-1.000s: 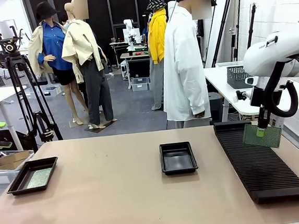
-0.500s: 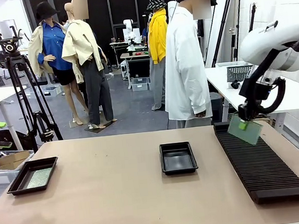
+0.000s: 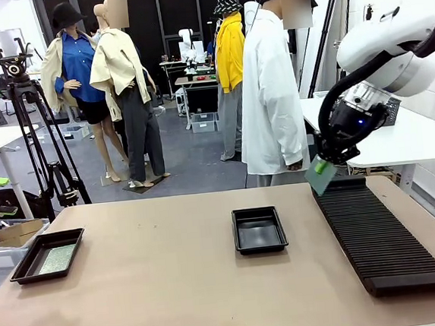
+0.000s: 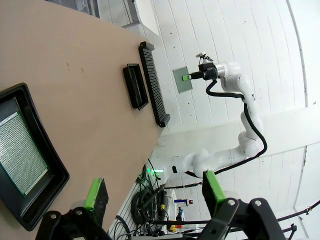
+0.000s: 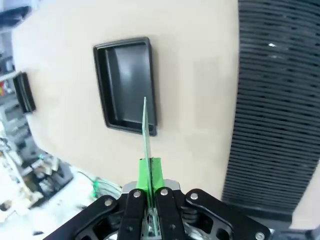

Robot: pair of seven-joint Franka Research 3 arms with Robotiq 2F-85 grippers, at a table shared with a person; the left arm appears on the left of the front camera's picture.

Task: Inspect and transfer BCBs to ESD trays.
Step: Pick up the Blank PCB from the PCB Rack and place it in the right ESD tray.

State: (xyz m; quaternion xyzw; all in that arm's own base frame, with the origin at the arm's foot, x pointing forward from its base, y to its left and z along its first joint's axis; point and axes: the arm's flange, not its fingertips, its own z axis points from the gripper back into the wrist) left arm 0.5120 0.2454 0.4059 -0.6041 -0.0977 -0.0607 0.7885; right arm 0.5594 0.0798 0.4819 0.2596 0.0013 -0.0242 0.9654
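Board [image 3: 319, 177] clamped by one long edge in your right gripper [image 3: 324, 166], in the air over the rack's [image 3: 376, 233] far left corner. It sits tilted, free edge pointing down toward the tray [image 3: 261, 248] left of the rack. Left gripper [image 4: 155, 187] spread wide.

The pads [image 5: 156, 172] and held board [image 3: 320, 175] are showing green. Left tray [image 3: 39, 278] and middle tray [image 3: 261, 248] are gleaming black, the left board [image 3: 57, 259] dotted green. The ribbed rack [image 3: 377, 240] is looking black, the table [image 3: 160, 290] tan.
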